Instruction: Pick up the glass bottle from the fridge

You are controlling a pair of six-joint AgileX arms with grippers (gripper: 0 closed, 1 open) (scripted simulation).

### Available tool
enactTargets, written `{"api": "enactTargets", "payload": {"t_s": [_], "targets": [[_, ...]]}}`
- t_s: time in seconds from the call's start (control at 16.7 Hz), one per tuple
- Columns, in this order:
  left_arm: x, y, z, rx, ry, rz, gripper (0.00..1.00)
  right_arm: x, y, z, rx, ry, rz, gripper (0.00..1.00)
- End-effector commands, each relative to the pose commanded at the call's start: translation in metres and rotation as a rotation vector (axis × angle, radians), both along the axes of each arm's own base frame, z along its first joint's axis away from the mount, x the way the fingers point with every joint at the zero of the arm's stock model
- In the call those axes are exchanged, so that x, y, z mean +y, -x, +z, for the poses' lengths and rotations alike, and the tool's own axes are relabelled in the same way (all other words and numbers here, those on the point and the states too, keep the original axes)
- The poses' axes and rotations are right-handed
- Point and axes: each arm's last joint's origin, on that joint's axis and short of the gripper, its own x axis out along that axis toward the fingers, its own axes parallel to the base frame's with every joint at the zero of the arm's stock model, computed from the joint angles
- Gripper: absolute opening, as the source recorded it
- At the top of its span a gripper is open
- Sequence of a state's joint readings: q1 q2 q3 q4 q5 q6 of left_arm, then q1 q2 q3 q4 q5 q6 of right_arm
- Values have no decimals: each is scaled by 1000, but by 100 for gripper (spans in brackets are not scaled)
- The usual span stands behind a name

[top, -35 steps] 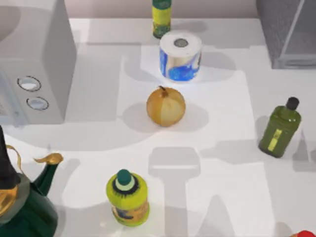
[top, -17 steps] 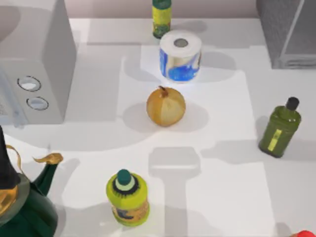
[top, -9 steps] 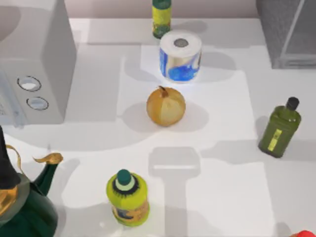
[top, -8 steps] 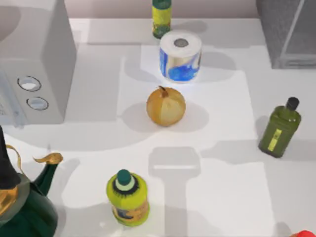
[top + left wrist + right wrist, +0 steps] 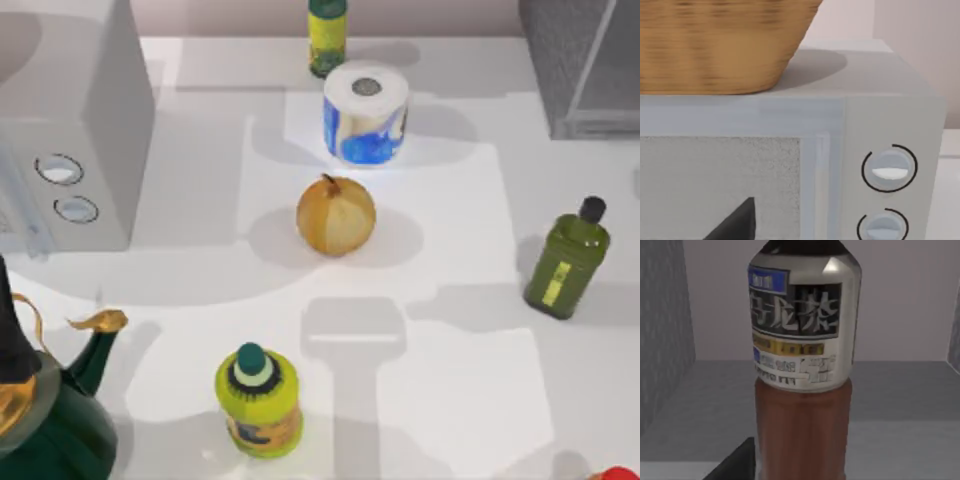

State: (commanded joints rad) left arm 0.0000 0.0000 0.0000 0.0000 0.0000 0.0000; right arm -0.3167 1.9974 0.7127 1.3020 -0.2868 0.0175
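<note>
While the glass bottle [image 5: 802, 365] is upright in front of the fridge [image 5: 580, 65] at far right, you have grasped it; tool state I cannot tell.

brown glass bottle [image 5: 802, 425], speckled grey fridge [image 5: 560, 55], golden onion [image 5: 336, 215]

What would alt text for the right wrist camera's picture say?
A glass bottle is upright close to the camera, brown liquid below a silvery label with blue and dark printing. It is held in the gripper in front of a grey floor between the fridge's speckled grey wall and a pale back wall.
</note>
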Motion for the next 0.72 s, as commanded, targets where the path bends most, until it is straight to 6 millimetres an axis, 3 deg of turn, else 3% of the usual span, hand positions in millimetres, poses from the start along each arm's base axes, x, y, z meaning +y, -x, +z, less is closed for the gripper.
{"api": "enactTargets", "payload": {"t_s": [0.12,0.3,0.72], "targets": [[0,0,0,0,0,0,100,11,-30,6,1,-1,-1,100],[0,0,0,0,0,0,100,25,-55,12,12,-3,-3,100],[0,0,0,0,0,0,100,26,-60,12,15,-4,-4,100]]}}
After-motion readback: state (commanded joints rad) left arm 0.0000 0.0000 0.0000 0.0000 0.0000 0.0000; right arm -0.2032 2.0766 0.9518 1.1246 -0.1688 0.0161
